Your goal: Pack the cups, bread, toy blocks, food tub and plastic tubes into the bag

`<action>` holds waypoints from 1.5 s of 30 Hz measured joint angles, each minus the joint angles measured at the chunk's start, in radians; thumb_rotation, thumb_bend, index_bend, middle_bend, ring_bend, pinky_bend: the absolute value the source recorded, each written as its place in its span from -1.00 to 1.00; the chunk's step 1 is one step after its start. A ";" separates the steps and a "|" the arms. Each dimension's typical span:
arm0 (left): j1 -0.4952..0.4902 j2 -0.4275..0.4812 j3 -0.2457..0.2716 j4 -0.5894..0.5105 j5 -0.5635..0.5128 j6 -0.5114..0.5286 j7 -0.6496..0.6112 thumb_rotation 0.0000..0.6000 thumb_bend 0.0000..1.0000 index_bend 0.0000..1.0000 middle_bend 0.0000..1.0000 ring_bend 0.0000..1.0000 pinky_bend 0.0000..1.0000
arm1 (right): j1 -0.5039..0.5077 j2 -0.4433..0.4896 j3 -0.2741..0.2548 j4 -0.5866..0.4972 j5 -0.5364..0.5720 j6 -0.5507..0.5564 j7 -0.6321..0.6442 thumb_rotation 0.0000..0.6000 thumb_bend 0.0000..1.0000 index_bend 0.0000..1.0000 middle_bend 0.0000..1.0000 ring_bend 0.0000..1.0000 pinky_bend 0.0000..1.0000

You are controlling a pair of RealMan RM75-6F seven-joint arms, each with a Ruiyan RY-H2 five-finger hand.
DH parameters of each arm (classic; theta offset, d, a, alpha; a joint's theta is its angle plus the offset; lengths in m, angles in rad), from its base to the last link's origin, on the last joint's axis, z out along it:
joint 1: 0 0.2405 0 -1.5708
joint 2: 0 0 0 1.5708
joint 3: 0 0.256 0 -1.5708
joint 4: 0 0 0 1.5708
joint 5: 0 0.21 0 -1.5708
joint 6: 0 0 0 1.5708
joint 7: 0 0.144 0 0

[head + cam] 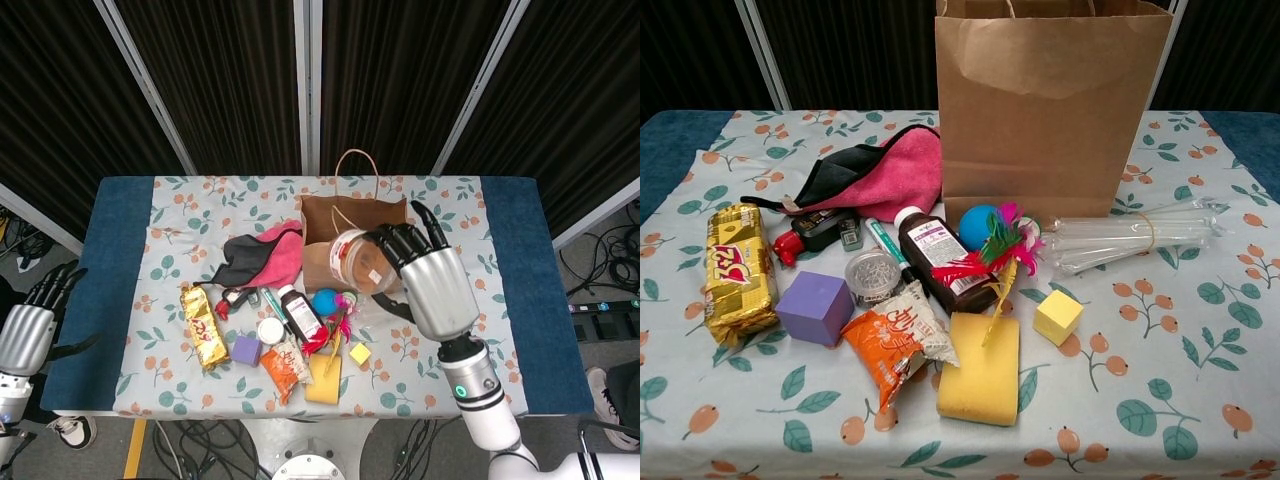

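My right hand [430, 283] grips the clear food tub [352, 262] with brown contents, tilted on its side, high above the table in front of the brown paper bag [316, 250]. The chest view shows neither the hand nor the tub. The bag [1050, 110] stands upright and open at the back. Clear plastic tubes [1135, 238] lie to the right of its base. A yellow block [1057, 317] and a purple block [815, 307] sit on the cloth, and a gold-wrapped packet [737, 270] lies at the left. My left hand [25, 330] hangs open off the table's left edge.
Left of the bag lies a pink and black cloth; in front of the bag lie a brown bottle [945, 265], a blue ball [978, 225], a feather toy [1002, 250], a yellow sponge [980, 367], an orange snack packet [898, 340] and a round tin [872, 272].
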 measured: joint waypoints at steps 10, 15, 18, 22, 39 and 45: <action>-0.008 0.004 0.000 -0.012 -0.002 -0.016 0.004 1.00 -0.94 -0.74 -0.69 -0.83 -0.59 | 0.112 -0.049 0.160 0.213 0.197 -0.001 0.009 1.00 -0.68 0.01 -0.12 -0.39 -0.78; -0.025 -0.005 -0.007 -0.015 0.001 -0.027 0.008 1.00 -0.94 -0.74 -0.69 -0.83 -0.59 | 0.144 -0.094 0.147 0.359 0.197 -0.009 0.012 1.00 -0.67 0.01 -0.12 -0.39 -0.78; -0.029 -0.010 -0.008 -0.009 -0.002 -0.034 0.007 1.00 -0.94 -0.74 -0.69 -0.83 -0.59 | 0.168 -0.132 0.134 0.421 0.207 -0.029 0.019 1.00 -0.66 0.01 -0.12 -0.39 -0.78; -0.027 -0.015 -0.008 0.005 -0.012 -0.038 -0.001 1.00 -0.94 -0.74 -0.69 -0.83 -0.59 | 0.200 -0.174 0.124 0.473 0.242 -0.068 0.024 1.00 -0.65 0.01 -0.12 -0.39 -0.78; -0.026 -0.020 -0.018 0.031 -0.027 -0.031 -0.032 1.00 -0.94 -0.74 -0.69 -0.83 -0.59 | 0.263 -0.258 0.063 0.513 0.285 -0.136 -0.016 1.00 -1.00 -0.33 -0.39 -0.64 -0.91; -0.029 -0.020 -0.013 0.023 -0.019 -0.033 -0.027 1.00 -0.94 -0.74 -0.69 -0.83 -0.59 | 0.251 -0.210 0.058 0.465 0.312 -0.159 -0.005 1.00 -1.00 -0.60 -0.57 -0.85 -1.00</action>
